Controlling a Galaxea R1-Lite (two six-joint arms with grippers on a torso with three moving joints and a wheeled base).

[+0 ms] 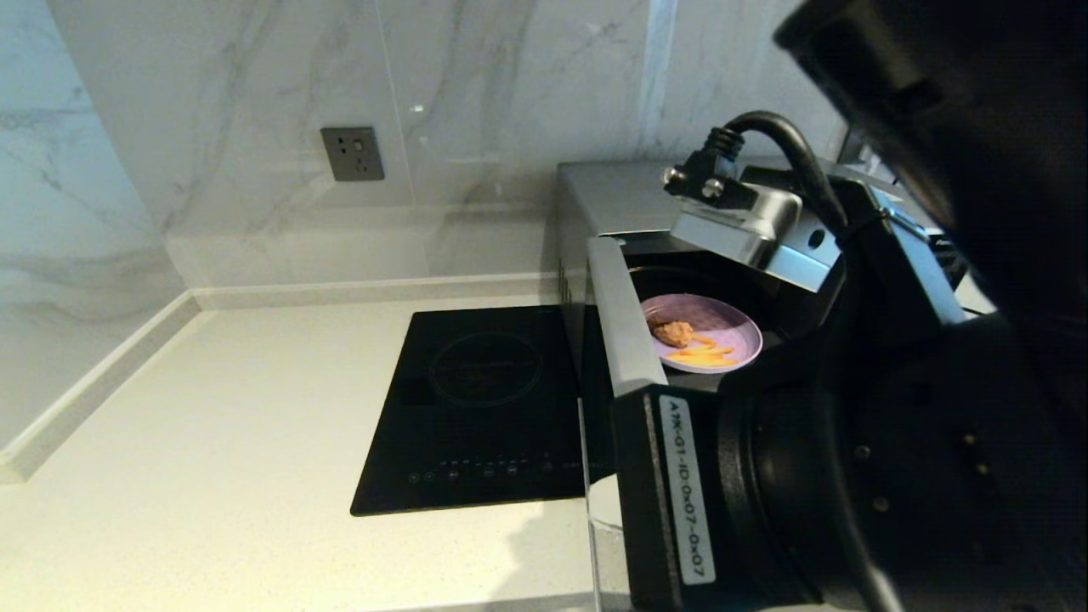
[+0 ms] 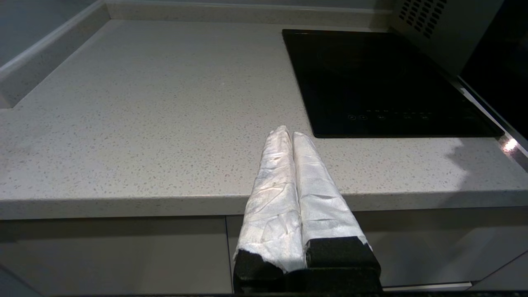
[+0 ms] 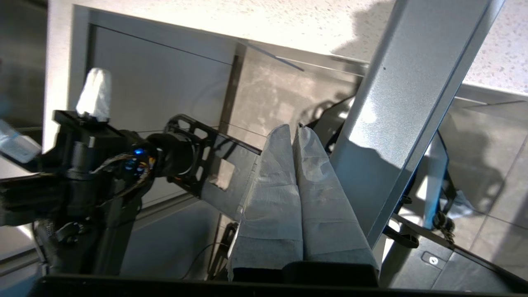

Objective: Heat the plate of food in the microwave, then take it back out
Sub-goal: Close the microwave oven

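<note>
Sat inside the open microwave (image 1: 612, 204): plate of food (image 1: 722, 327), likely rigid, slick; best pinched at rim. Right gripper (image 3: 293, 134) jaws closed, empty, beside the door; left gripper (image 2: 288, 134) likewise, parked before the worktop (image 2: 144, 103).

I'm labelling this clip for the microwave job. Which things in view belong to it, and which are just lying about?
Belong to the job:
- round lavender plate of fried food, inside the oven
- boxy silver microwave, door open
- right gripper, shut

Just there:
- flat black induction cooktop
- grey wall socket
- left gripper, shut, parked

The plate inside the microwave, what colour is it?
Lavender-purple; the plate shows best in the head view.
</note>
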